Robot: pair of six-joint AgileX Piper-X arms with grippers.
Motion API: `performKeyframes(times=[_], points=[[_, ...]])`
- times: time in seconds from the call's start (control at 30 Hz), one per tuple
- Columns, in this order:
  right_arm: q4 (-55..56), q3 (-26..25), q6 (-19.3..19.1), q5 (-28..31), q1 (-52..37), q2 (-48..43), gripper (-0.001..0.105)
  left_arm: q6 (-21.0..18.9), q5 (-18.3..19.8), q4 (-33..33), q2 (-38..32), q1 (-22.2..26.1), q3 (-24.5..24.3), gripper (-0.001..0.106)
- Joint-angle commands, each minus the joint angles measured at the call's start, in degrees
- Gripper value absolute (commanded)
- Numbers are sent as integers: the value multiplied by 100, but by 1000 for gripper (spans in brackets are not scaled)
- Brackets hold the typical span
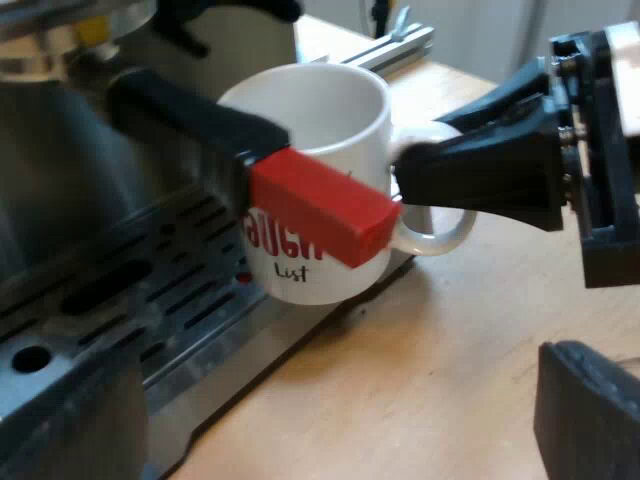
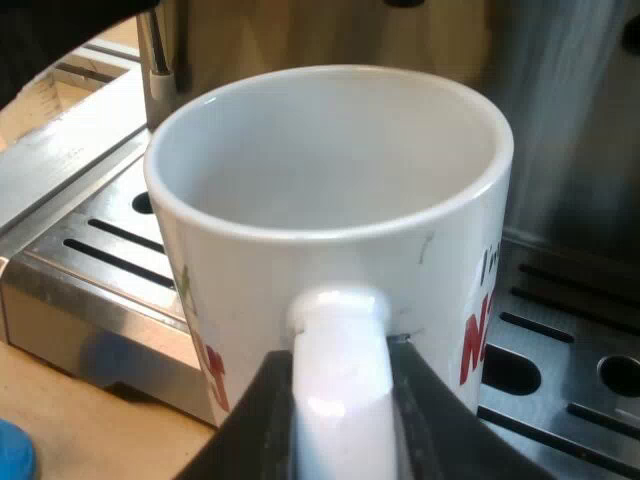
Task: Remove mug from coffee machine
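— Jaws first. Right side?
— Closed on the mug (image 2: 330, 200), gripping the mug handle (image 2: 342, 400): one black finger (image 2: 255, 440) pressed to each flank of the white loop. Whole right gripper (image 2: 342, 445) out over the table (image 1: 400, 400), just beside the tray (image 1: 150, 300), level with the mug's middle.
— Left side?
— Cannot tell. As for the left gripper (image 1: 590, 410): low over the table, near the machine's front, apart from the mug.
— Mug's place?
— At the machine (image 1: 60, 180), on the slotted tray, by the edge nearest the table. Upright, mouth up, white inside, red and dark lettering on the wall. Standing on the grate or raised a hair off it: cannot tell.
— Anything over it?
— Yes: holder (image 1: 190, 110) locked into the machine's front, dark grip running out past the rim, red end (image 1: 320, 210) in front of the mug's wall, close to the mug handle. Touching or just clear: cannot tell.
— Farther off?
— Steel machine body behind the tray, long slots and round holes in the grate beside the mug. Thin metal tube (image 2: 158, 60) hanging beyond the rim, over the grate. Past the mug, pale metal rail (image 1: 395, 45) lying on the table. Scrap of something blue (image 2: 12, 450) on the table by the tray's corner, too little seen to name.
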Motion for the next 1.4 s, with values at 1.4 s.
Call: performKeyframes(times=[1.4], points=[[4149, 76, 1918, 2614, 1732, -3061, 0, -213, 794, 118, -46, -1322, -734, 80]])
